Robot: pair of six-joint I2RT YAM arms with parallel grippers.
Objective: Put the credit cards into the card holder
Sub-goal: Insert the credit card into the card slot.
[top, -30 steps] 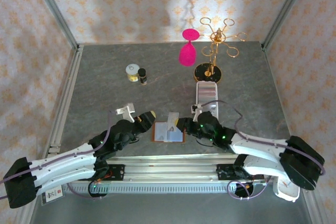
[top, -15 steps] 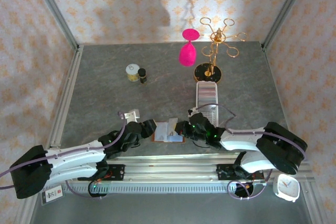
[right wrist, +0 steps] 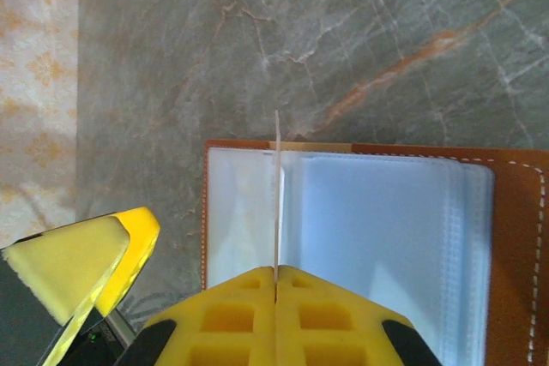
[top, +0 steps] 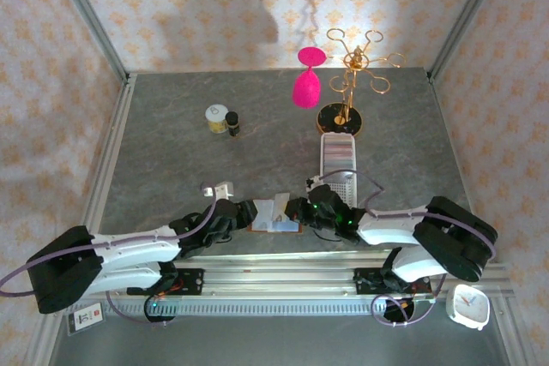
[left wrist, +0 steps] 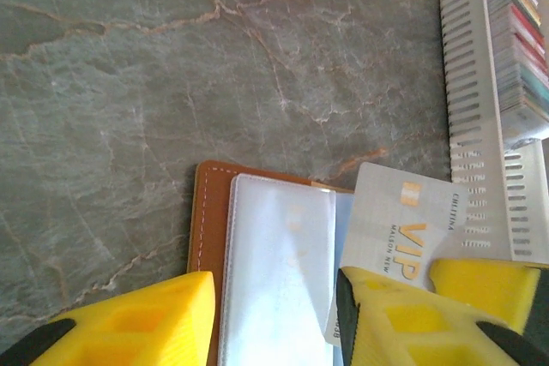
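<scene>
The card holder [top: 274, 216] lies open on the grey marble counter [top: 171, 160], close to its near edge and between the two hands. Its brown leather border frames clear plastic sleeves that face up.

The right hand [right wrist: 276, 276] is clamped on a pale credit card [right wrist: 276, 186], its yellow fingers [right wrist: 232, 319] pressed together on the card's near end. In the right wrist view the card is seen edge-on as a thin line, standing upright over the holder's sleeves. The left wrist view shows its face, printed "VIP" [left wrist: 401, 231], overlapping the right side of the card holder [left wrist: 276, 272]. I cannot tell whether its edge is inside a sleeve.

The left hand [left wrist: 266, 319] has its fingers [left wrist: 129, 323] spread apart, one over bare counter just left of the holder and the other by the card.

Just beyond the right hand is a white slotted tray [top: 339, 165] holding more cards [left wrist: 515, 40]. Farther back stand a pink wine glass [top: 306, 83], a gold rack [top: 347, 83], a small jar [top: 217, 116] and a dark bottle [top: 232, 123].
</scene>
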